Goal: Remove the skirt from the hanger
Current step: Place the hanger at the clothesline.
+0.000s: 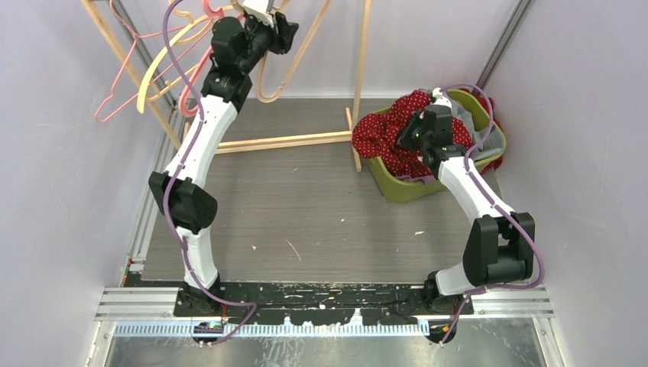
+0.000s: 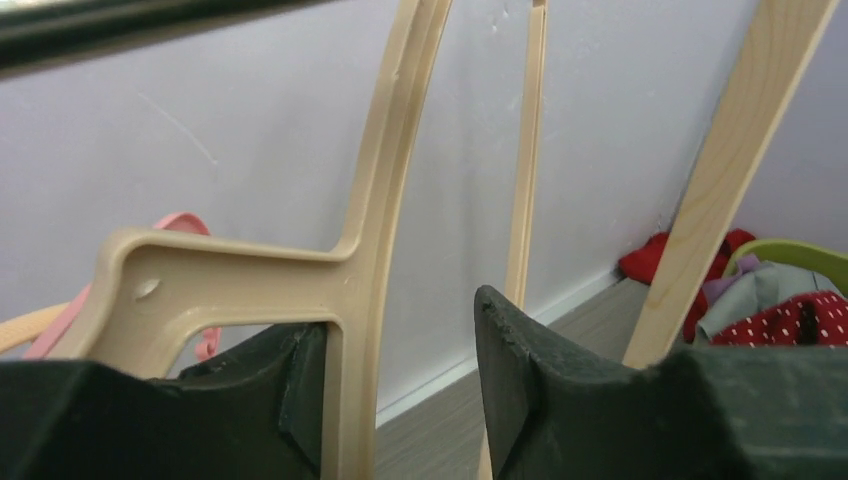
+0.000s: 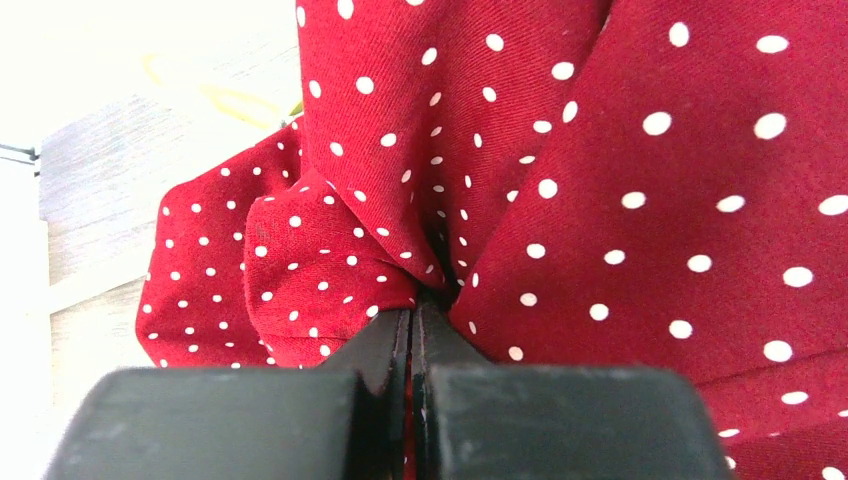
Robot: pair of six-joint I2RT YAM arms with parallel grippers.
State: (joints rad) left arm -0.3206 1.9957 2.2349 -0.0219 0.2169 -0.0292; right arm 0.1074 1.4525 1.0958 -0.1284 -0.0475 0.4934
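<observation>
L gripper (image 2: 400, 335), top centre of the overhead view: jaws parted, cream plastic hanger (image 2: 385, 180) touching one finger only, not clamped. R gripper (image 3: 412, 318) pinched tight on the red white-dotted fabric skirt (image 3: 600, 200). Skirt's bunched over the olive-green plastic bin (image 1: 403, 191), right of frame, just beside the wooden rack (image 1: 284, 141).
</observation>
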